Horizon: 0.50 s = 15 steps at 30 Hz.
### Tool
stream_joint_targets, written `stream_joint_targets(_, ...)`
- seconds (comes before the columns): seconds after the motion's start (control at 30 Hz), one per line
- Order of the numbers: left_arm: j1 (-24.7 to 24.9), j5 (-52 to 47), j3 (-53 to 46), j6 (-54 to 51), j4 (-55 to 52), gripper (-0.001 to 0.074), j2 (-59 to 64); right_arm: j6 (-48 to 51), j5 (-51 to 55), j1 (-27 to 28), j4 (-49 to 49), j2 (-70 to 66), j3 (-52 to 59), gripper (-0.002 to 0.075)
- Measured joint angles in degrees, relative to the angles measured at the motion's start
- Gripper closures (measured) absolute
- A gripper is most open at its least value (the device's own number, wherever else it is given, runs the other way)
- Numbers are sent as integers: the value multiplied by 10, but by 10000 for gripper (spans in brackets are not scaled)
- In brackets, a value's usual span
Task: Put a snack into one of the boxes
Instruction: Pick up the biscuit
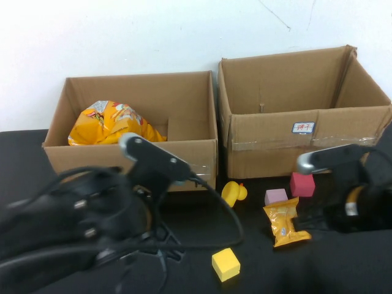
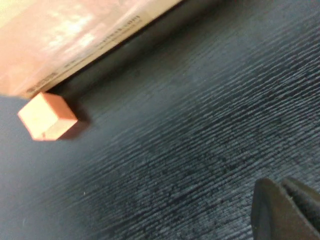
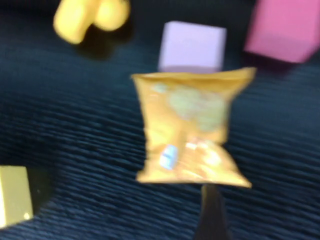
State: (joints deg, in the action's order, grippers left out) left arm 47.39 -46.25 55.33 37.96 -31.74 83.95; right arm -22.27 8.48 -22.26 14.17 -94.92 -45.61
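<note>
A small orange snack bag (image 1: 285,224) is at the table's right front, in front of the right cardboard box (image 1: 272,131). It fills the middle of the right wrist view (image 3: 187,135). My right gripper (image 1: 301,222) is open and high over the bag's near edge; one dark finger (image 3: 210,205) shows under that edge, the other is hidden. The left cardboard box (image 1: 131,150) holds a large orange snack bag (image 1: 110,122). My left gripper (image 2: 278,186) is shut and empty, high over the black table near the left box's front wall.
A yellow duck (image 1: 233,192), a purple cube (image 1: 275,196) and a pink cube (image 1: 302,184) lie just behind the small bag. A yellow cube (image 1: 225,264) lies at the front middle. An orange-looking cube (image 2: 47,116) sits by a cardboard wall (image 2: 75,35). Left arm cables cover the front left.
</note>
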Motion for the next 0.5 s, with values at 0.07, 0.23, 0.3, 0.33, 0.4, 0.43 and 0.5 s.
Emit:
stream_joint_targets(0.07,5,-6,-16,13,3,737,-38,-1,0,-10,0,-40,-27,273)
stream_joint_targets(0.23,6,-17,-61,25,26,737,-130,-2,18,-13,0,-123,-86,273)
stream_joint_targets(0.3,6,-22,-77,25,33,737,-162,-2,22,-13,0,-151,-105,273)
stream_joint_targets(0.33,6,-25,-86,25,35,737,-179,-2,23,-13,0,-165,-114,274)
stream_joint_targets(0.4,6,-30,-101,28,37,737,-208,-2,23,-13,0,-187,-133,278)
stream_joint_targets(0.43,6,-35,-107,29,39,737,-222,-2,23,-15,0,-197,-141,284)
stream_joint_targets(0.5,6,-42,-115,33,41,737,-248,-2,25,-14,0,-212,-152,315)
